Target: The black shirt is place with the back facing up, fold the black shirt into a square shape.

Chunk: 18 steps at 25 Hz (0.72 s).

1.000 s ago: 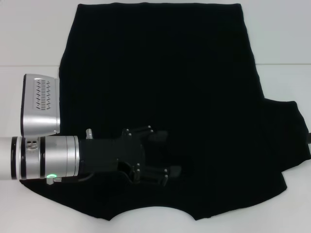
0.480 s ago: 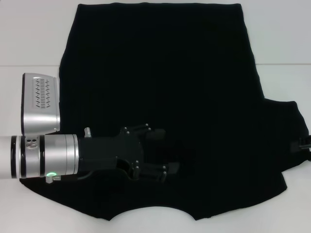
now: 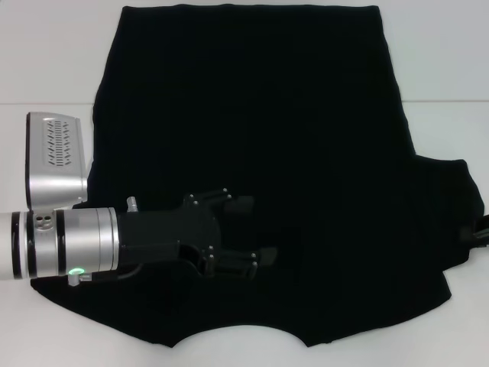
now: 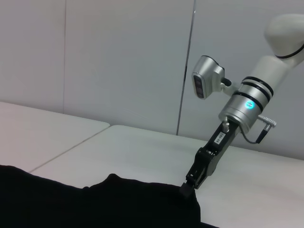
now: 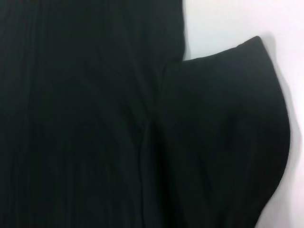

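The black shirt (image 3: 252, 138) lies spread flat on the white table (image 3: 46, 53), with plain black fabric facing up. Only its right sleeve (image 3: 451, 206) sticks out. My left gripper (image 3: 260, 229) reaches in from the left and hovers open over the shirt's near left part. My right gripper (image 3: 477, 229) barely shows at the right edge, at the tip of that sleeve. In the left wrist view the right gripper (image 4: 188, 189) points down with its tip at the sleeve's edge on the shirt (image 4: 95, 204). The right wrist view looks down on the sleeve (image 5: 223, 142).
A seam in the table (image 3: 38, 104) runs across behind the left arm's silver camera housing (image 3: 55, 160). Bare table shows on both sides of the shirt and along the near edge. Grey wall panels (image 4: 118, 57) stand behind the table.
My left arm has drawn back a little to the left, its open fingers sliding leftward over the shirt. The right gripper has lowered and is closing at the sleeve's tip.
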Each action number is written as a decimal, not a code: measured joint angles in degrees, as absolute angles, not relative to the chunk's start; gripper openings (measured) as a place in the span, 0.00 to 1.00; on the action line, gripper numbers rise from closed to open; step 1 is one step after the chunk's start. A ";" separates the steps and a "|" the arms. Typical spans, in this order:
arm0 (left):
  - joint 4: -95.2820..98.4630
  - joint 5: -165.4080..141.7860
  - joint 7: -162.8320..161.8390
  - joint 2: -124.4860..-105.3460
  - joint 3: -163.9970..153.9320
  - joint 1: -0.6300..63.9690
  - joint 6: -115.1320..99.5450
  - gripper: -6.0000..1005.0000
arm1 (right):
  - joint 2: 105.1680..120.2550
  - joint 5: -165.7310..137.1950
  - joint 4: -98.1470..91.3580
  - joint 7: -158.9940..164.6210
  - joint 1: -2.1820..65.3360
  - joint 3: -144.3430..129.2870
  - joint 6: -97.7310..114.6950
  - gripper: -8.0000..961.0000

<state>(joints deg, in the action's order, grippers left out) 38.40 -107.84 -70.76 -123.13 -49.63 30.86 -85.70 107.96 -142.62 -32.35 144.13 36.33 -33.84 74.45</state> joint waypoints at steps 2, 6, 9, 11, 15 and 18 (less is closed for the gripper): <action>38.41 -107.84 -70.75 -123.13 -49.64 30.82 -85.74 0.93 | 108.25 -142.60 -32.54 143.93 36.26 -33.55 74.30 0.32; 38.41 -107.84 -70.76 -123.13 -49.66 30.74 -85.89 0.93 | 108.28 -142.54 -32.56 143.55 36.00 -32.43 74.26 0.12; 38.41 -107.82 -70.81 -123.14 -49.67 30.61 -85.98 0.93 | 108.28 -142.33 -32.68 142.15 35.32 -29.98 74.33 0.09; 38.41 -107.78 -70.84 -123.18 -49.57 30.50 -86.00 0.93 | 108.28 -142.16 -33.34 139.96 34.29 -26.17 74.53 0.08; 38.41 -107.75 -70.90 -123.23 -48.42 30.35 -86.25 0.93 | 108.13 -140.96 -33.52 137.44 33.26 -23.80 74.92 0.04; 38.41 -107.74 -71.16 -123.23 -48.12 30.32 -86.44 0.93 | 107.86 -139.51 -33.54 135.39 32.56 -23.38 75.31 0.02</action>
